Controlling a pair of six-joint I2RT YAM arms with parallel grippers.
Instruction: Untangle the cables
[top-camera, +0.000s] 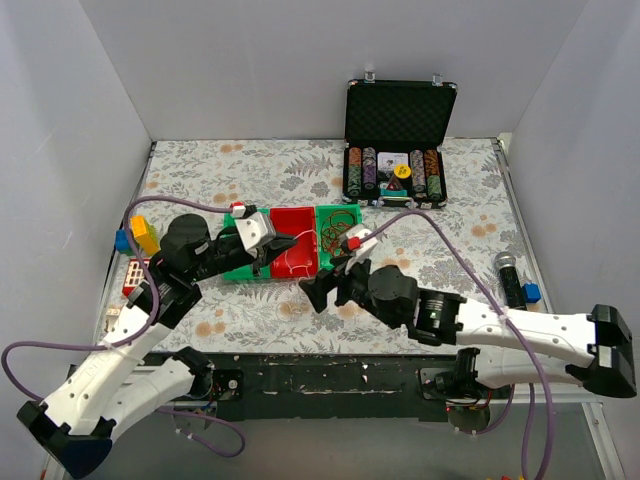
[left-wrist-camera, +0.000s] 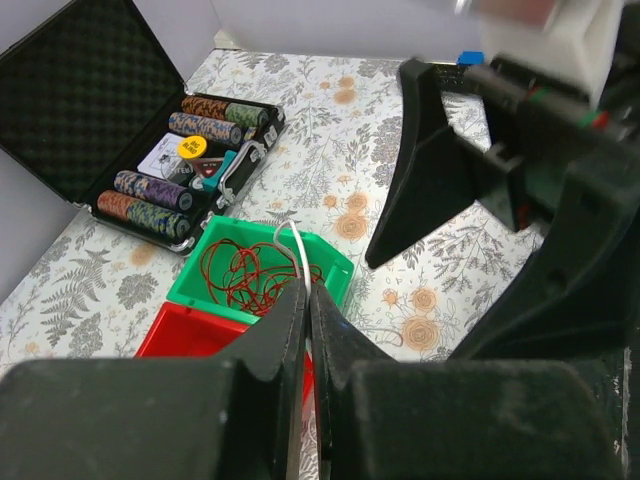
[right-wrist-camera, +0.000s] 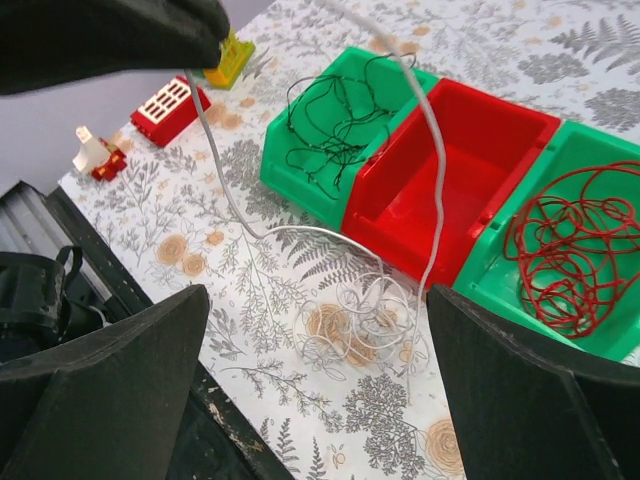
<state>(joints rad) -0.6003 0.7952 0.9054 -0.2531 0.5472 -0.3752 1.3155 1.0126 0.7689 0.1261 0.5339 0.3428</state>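
The white cable (right-wrist-camera: 365, 318) lies as a small coil on the table in front of the red bin (right-wrist-camera: 455, 165). One strand of it rises to my left gripper (right-wrist-camera: 205, 55). My left gripper (left-wrist-camera: 307, 292) is shut on that white strand (left-wrist-camera: 299, 250) and holds it above the bins (top-camera: 268, 256). The dark cable (right-wrist-camera: 335, 125) lies in the left green bin. The red cable (right-wrist-camera: 575, 245) lies in the right green bin (left-wrist-camera: 335, 262). My right gripper (right-wrist-camera: 318, 300) is open and empty, hovering over the white coil (top-camera: 330, 288).
An open poker chip case (top-camera: 398, 150) stands at the back right. Toy bricks (top-camera: 140, 235) and a red block (top-camera: 133, 275) lie at the left edge. A microphone (top-camera: 510, 275) and a blue block (top-camera: 531, 293) lie at the right.
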